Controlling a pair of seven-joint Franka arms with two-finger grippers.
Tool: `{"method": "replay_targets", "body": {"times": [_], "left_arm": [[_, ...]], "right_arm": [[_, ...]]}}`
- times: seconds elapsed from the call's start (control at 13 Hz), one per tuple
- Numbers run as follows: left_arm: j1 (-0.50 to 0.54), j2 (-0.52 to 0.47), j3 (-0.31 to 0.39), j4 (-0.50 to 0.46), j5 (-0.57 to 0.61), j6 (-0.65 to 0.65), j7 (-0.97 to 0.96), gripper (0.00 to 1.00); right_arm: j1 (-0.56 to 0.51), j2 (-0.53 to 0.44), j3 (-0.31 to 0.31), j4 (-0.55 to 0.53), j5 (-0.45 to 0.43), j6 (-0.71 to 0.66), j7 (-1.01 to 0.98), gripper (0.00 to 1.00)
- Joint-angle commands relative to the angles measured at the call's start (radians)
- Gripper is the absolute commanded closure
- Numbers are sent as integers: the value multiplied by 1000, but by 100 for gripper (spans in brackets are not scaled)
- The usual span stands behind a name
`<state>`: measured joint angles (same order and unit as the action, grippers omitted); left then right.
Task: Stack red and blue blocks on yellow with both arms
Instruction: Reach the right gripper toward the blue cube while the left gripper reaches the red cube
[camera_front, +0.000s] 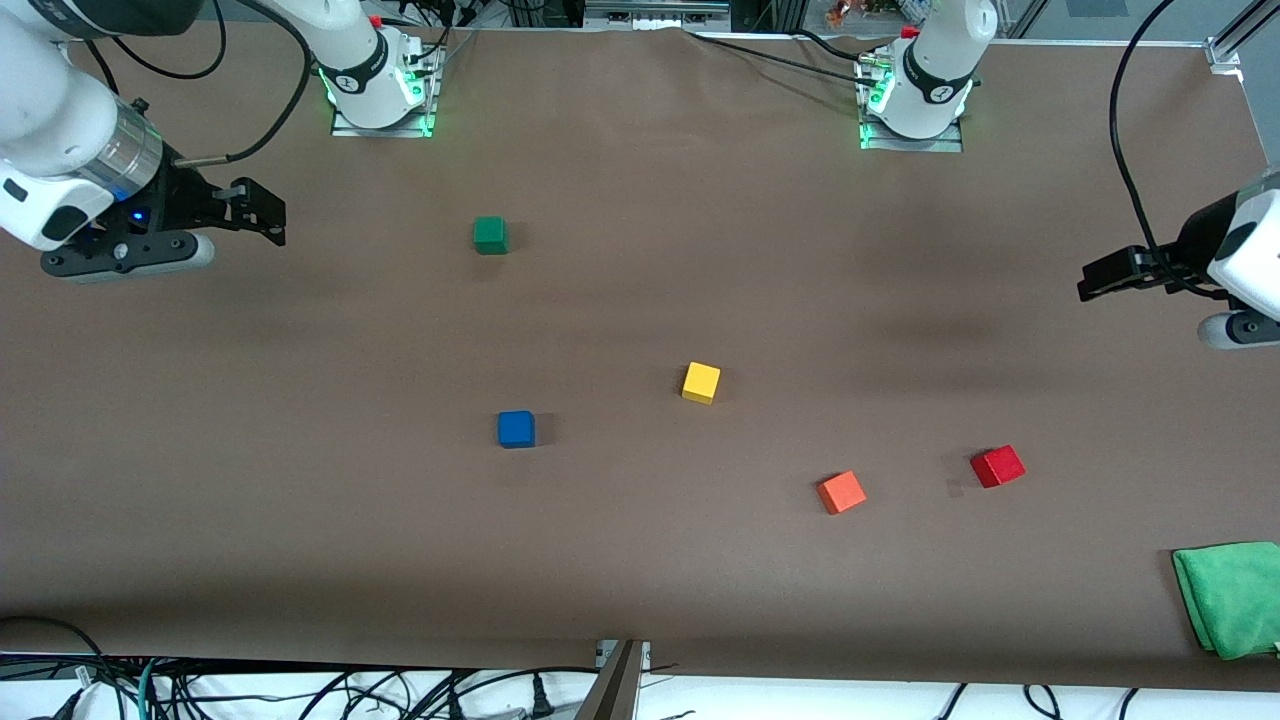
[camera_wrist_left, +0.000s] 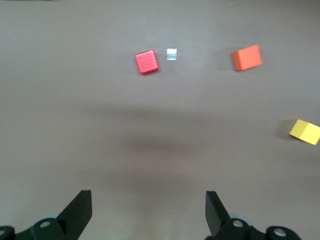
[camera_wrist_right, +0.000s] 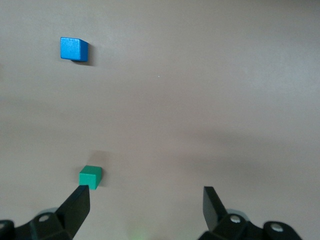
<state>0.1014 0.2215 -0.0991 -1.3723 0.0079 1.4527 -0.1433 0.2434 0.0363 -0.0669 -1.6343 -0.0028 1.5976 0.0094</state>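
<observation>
The yellow cube (camera_front: 701, 382) sits near the table's middle and shows in the left wrist view (camera_wrist_left: 305, 132) too. The blue cube (camera_front: 516, 428) lies beside it toward the right arm's end, slightly nearer the front camera; it also shows in the right wrist view (camera_wrist_right: 73, 49). The red cube (camera_front: 997, 466) lies toward the left arm's end and shows in the left wrist view (camera_wrist_left: 146, 61). My left gripper (camera_front: 1090, 281) hangs open and empty above the table at its own end (camera_wrist_left: 149, 210). My right gripper (camera_front: 268, 222) hangs open and empty above its end (camera_wrist_right: 146, 207).
An orange cube (camera_front: 841, 492) lies between yellow and red, nearer the front camera (camera_wrist_left: 246, 57). A dark green cube (camera_front: 490, 235) sits nearer the robot bases (camera_wrist_right: 90, 176). A folded green cloth (camera_front: 1232, 596) lies at the front corner of the left arm's end.
</observation>
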Motion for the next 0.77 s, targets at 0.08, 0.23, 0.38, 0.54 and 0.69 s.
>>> {"method": "replay_targets", "body": {"times": [0.08, 0.23, 0.38, 0.54, 0.69], "left_arm": [[46, 116, 6, -22, 7, 158, 19, 0], [47, 212, 7, -25, 7, 234, 8, 0], [70, 301, 7, -40, 7, 348, 8, 0], [78, 346, 7, -108, 4, 488, 4, 0], [77, 352, 7, -198, 6, 639, -10, 0]], "right_arm": [[10, 77, 12, 22, 85, 77, 0, 0], [42, 173, 13, 22, 124, 190, 68, 0], [127, 302, 12, 36, 119, 333, 197, 0], [174, 480, 12, 160, 121, 425, 302, 0], [214, 630, 12, 293, 122, 474, 383, 0]]}}
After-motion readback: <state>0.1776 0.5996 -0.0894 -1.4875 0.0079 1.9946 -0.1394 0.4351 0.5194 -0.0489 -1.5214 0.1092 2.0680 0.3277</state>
